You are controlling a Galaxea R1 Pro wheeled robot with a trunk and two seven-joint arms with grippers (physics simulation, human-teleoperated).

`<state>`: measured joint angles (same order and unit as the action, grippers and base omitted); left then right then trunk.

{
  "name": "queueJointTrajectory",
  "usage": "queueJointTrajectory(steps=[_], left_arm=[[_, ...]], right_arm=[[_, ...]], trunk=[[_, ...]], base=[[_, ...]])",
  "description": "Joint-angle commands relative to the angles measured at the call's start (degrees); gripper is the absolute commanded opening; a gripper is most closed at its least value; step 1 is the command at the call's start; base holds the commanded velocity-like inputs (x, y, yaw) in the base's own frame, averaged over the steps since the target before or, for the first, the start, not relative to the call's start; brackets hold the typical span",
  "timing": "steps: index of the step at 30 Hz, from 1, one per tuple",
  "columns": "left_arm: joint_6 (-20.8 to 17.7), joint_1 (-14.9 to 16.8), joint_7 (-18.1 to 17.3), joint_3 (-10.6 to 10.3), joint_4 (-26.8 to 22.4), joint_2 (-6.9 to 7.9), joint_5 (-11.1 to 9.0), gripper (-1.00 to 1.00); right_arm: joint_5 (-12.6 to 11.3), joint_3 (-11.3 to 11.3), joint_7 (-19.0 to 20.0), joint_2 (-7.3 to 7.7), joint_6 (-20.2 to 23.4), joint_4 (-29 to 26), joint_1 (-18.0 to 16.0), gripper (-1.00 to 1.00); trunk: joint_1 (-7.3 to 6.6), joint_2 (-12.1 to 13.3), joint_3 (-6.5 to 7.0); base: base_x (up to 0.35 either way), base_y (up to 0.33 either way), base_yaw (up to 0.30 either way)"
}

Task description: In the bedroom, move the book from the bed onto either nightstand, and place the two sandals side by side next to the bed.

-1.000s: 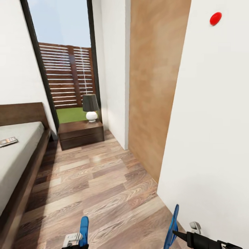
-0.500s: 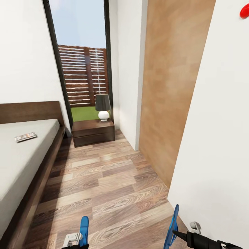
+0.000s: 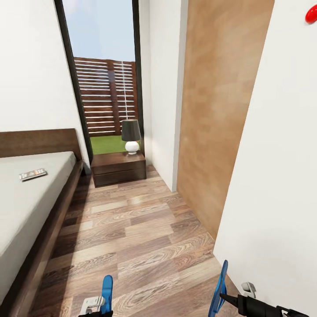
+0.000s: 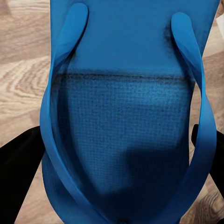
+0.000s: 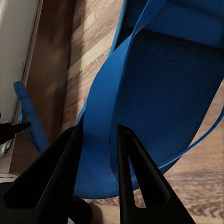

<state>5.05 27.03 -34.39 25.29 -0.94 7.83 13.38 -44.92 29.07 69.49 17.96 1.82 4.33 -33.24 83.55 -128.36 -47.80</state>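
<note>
So right at the bottom of the head view you've got both arms, each one carrying a blue flip-flop. The left gripper has its jaws clenched on the left sandal, which sticks up edge-on above the floor. In the left wrist view that sandal takes up most of the picture, strap side facing the camera, with the dark fingers pressing in at both edges.

The right gripper is grasping the right sandal, also held upright, just beside the white wall. In the right wrist view the two black fingers sit either side of the strap of that sandal, so it's pinched by the strap rather than the sole. You can also spot the other sandal past it, over the wood-plank floor.

Further out, the bed runs along the left side, dark frame and pale mattress. The book is lying flat on the mattress up near the headboard, well apart from both arms.

At the far end, the nightstand stands between the bed and the wall, with a little lamp on top, dark shade and white round base. Behind it there's the tall dark-framed window showing a slatted fence and grass.
</note>
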Motion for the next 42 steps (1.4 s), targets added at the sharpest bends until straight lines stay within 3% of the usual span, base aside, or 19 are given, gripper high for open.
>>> queueJointTrajectory(steps=[1, 10, 22, 31, 42], left_arm=[[0.4, 0.04, -0.07, 0.35, 0.06, 0.01, 0.6, -1.0], [0.4, 0.04, -0.07, 0.37, 0.06, -0.01, 0.62, -1.0], [0.4, 0.04, -0.07, 0.37, 0.06, 0.03, 0.62, -1.0], [0.4, 0.04, -0.07, 0.37, 0.06, 0.0, 0.62, -1.0], [0.4, 0.04, -0.07, 0.37, 0.06, 0.04, 0.66, -1.0]], right_arm=[[-0.6, 0.47, 0.42, -0.03, 0.29, 0.16, -0.07, -1.0], [-0.6, 0.47, 0.38, -0.03, 0.29, 0.16, -0.07, -1.0], [-0.6, 0.47, 0.38, -0.03, 0.29, 0.16, -0.07, -1.0], [-0.6, 0.47, 0.43, -0.03, 0.29, 0.16, -0.07, -1.0], [-0.6, 0.47, 0.44, -0.03, 0.35, 0.16, -0.07, -1.0]], trunk=[[-0.01, -0.03, -0.06], [-0.01, -0.03, -0.06], [-0.01, -0.03, -0.06], [-0.01, -0.03, -0.14], [-0.01, -0.03, -0.15]], base=[[0.0, 0.0, 0.0], [0.08, 0.0, 0.0], [0.316, 0.0, 0.005], [0.325, 0.0, 0.204], [0.301, 0.0, 0.038]])
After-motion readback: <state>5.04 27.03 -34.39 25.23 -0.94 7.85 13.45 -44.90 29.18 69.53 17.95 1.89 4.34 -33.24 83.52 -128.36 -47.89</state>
